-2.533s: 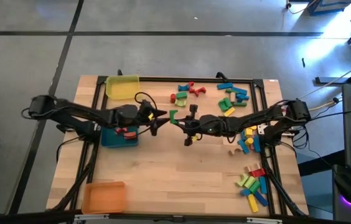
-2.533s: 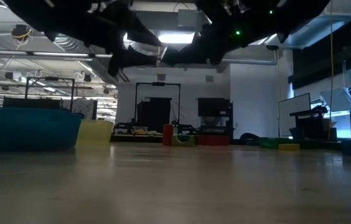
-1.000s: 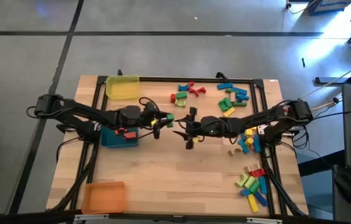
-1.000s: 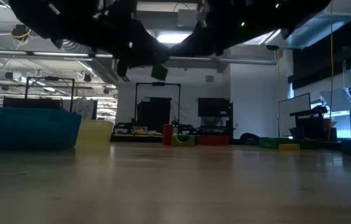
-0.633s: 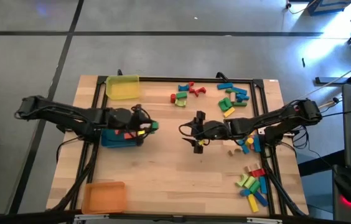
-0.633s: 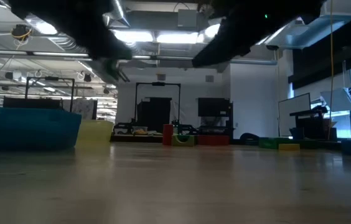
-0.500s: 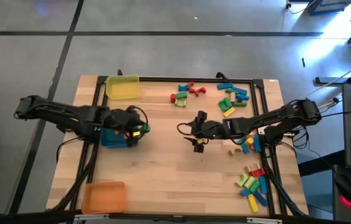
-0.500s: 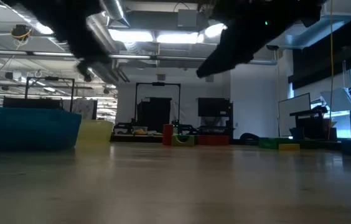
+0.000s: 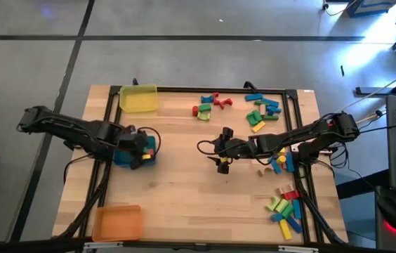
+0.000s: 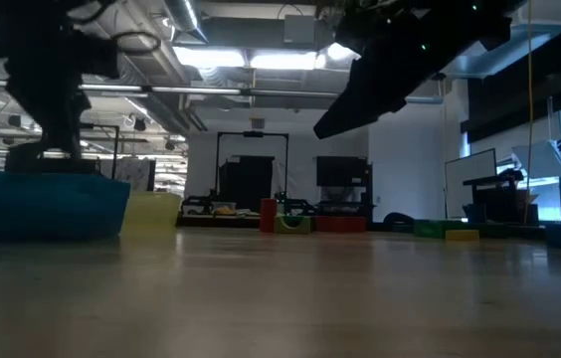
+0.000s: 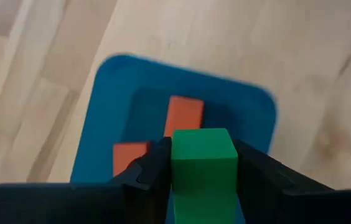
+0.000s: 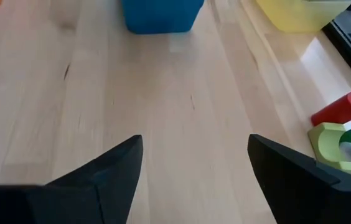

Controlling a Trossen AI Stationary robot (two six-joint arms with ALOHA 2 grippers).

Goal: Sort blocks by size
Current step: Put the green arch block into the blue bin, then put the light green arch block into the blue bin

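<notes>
Matt green block [image 11: 203, 163], wooden table [image 9: 198, 197]

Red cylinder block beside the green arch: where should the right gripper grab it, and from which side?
Probably by its curved sides, coming straight down. The red cylinder block stands upright on one flat end, and the green arch crowds one flank; the top end looks free. The right gripper is open.
</notes>
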